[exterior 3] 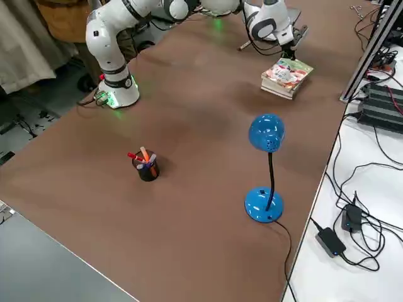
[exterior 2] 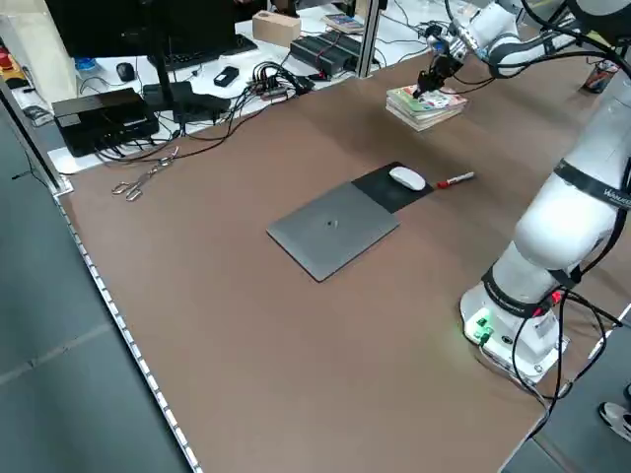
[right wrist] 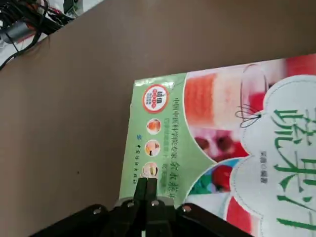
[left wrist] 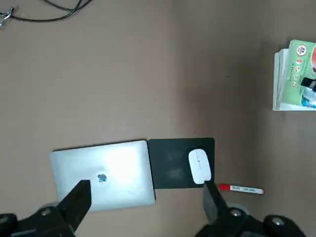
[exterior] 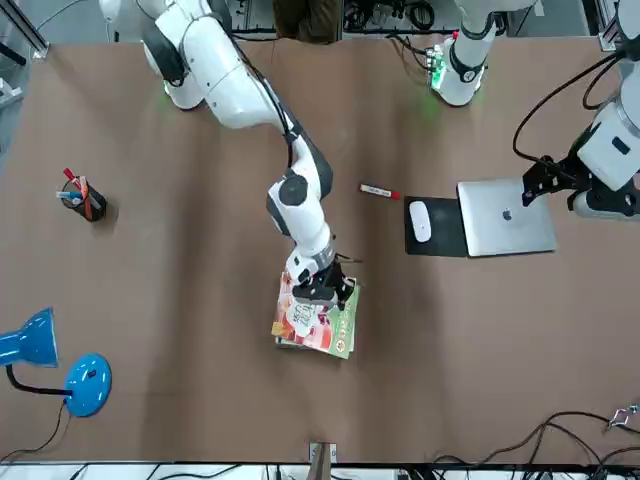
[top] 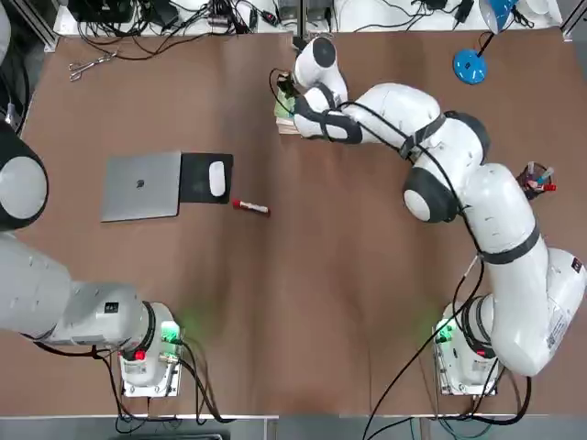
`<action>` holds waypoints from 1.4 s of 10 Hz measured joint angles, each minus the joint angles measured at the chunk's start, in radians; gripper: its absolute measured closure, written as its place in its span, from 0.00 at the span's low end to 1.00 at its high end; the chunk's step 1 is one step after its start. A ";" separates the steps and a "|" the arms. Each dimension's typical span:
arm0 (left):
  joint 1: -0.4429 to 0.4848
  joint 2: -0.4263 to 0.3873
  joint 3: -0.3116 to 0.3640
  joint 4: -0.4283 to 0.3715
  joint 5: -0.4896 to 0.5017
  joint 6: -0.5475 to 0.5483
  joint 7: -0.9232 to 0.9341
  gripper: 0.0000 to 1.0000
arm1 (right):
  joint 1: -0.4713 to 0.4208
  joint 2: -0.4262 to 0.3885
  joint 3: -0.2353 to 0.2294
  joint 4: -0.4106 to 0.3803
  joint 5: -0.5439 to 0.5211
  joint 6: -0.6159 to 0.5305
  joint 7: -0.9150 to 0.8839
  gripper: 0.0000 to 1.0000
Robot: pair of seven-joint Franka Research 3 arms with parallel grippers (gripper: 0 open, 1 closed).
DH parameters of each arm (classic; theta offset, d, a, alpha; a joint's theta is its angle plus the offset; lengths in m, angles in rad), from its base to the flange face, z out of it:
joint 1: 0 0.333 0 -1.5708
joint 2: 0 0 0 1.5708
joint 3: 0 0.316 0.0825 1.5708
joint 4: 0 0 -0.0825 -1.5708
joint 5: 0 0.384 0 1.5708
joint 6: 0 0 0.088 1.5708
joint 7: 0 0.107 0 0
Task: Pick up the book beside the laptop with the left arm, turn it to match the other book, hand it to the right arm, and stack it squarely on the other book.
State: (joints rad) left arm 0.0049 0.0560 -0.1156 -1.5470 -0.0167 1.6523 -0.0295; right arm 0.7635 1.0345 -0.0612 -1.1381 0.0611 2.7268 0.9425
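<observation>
With its fingers pressed together, the right gripper [right wrist: 146,183] touches the colourful pink-and-green paperback book [exterior: 318,315] stacked on another book, while the left gripper [left wrist: 143,200] hovers spread wide above the silver-grey laptop [top: 141,185].

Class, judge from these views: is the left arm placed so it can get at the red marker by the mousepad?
Probably yes. The left gripper hangs open above the laptop, and the red marker lies uncovered on the table just past the mousepad.

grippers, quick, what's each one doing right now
Left gripper: open, empty, above the laptop.
Right gripper: shut, holding nothing, at the edge of the colourful book on the stack.
</observation>
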 joint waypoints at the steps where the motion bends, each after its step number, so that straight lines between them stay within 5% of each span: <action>1: 0.000 0.000 0.000 0.000 0.000 0.000 0.000 0.00 | 0.006 0.012 -0.001 0.003 0.000 0.018 0.000 0.98; 14: -0.001 0.000 0.000 0.000 0.000 0.000 0.000 0.00 | 0.044 0.020 -0.015 -0.044 -0.024 0.105 -0.011 0.98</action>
State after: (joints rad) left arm 0.0039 0.0560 -0.1157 -1.5469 -0.0167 1.6523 -0.0295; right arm 0.8074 1.0546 -0.0761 -1.1822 0.0372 2.8318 0.9318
